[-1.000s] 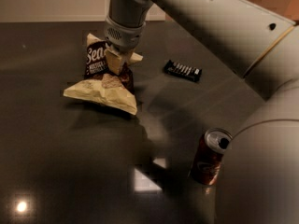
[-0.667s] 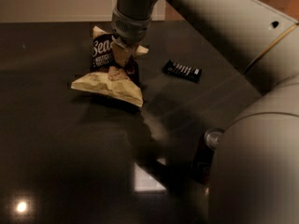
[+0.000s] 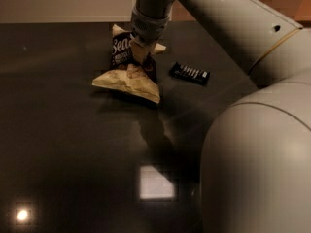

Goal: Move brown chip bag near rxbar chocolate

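Note:
The brown chip bag (image 3: 127,67) hangs crumpled in my gripper just above the dark table, its dark front with white lettering facing up and its cream bottom edge towards me. My gripper (image 3: 140,52) comes down from the top and its fingers are shut on the bag's middle. The rxbar chocolate (image 3: 190,74), a slim black bar with white lettering, lies flat just to the right of the bag, a short gap away from it. My arm's big grey links fill the right side of the view.
The dark glossy table (image 3: 68,144) shows bright light reflections at the lower left and lower middle. A pale wall runs along its far edge. My arm's elbow covers the lower right corner and hides what lies behind it.
My gripper has carried the chip bag to the right, closer to the black bar. My arm's elbow has swung in and now hides the soda can at the lower right.

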Action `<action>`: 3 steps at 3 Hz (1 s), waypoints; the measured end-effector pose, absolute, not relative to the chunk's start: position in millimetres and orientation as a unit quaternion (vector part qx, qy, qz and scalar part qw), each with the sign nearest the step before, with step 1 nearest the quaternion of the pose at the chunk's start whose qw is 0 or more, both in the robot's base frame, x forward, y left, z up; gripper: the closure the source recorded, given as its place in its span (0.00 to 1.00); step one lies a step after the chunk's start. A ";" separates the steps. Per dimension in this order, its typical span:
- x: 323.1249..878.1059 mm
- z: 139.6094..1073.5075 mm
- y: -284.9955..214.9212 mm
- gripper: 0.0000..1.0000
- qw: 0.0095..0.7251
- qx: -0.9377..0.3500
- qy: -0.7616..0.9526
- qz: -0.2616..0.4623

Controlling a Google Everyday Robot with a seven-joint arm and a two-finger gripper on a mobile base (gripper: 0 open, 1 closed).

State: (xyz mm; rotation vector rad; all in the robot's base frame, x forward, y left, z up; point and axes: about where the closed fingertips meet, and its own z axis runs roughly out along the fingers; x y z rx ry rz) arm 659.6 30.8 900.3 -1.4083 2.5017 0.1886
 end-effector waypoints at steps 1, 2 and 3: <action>673.4 892.2 11.3 0.82 0.131 -0.469 0.872 0.052; 680.7 891.2 -1.8 0.59 0.135 -0.457 0.878 0.046; 686.9 894.9 -13.2 0.36 0.142 -0.448 0.882 0.038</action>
